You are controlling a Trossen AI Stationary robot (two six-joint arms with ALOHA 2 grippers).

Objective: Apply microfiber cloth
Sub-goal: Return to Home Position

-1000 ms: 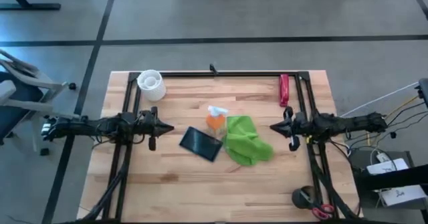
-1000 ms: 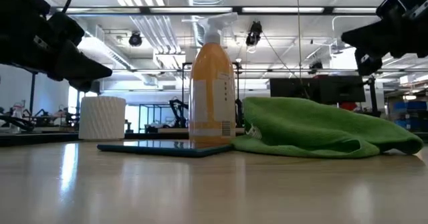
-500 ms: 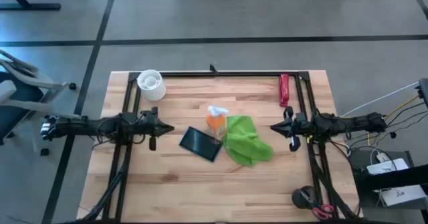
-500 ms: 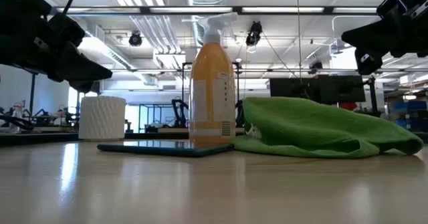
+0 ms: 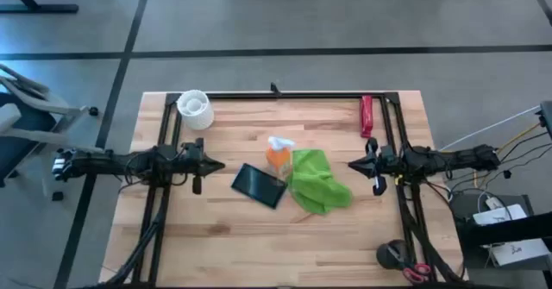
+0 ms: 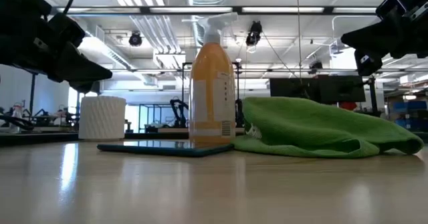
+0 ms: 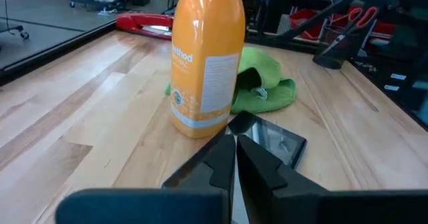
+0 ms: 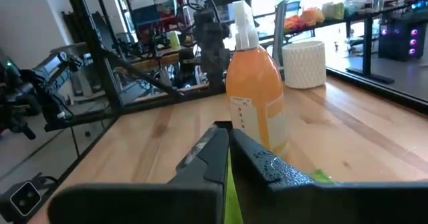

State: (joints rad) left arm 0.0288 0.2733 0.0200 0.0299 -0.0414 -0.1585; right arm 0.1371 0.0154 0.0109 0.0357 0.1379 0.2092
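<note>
The lime-green microfiber cloth [image 5: 317,181] lies crumpled on the table's middle, its left edge beside a black slab [image 5: 258,185]. In the low view the cloth [image 6: 321,128] bulges up in folds. An orange spray bottle [image 5: 278,154] stands upright just behind the slab. My left gripper [image 5: 217,165] hovers shut above the table, left of the slab. To the right of the cloth hovers my right gripper [image 5: 353,163], shut too. Neither touches anything.
A white ribbed cup [image 5: 195,109] stands at the far left corner. A red tool [image 5: 366,115] lies at the far right. A black frame rail [image 5: 285,94] runs along the table's far edge. Bare wood lies in front of the slab and cloth.
</note>
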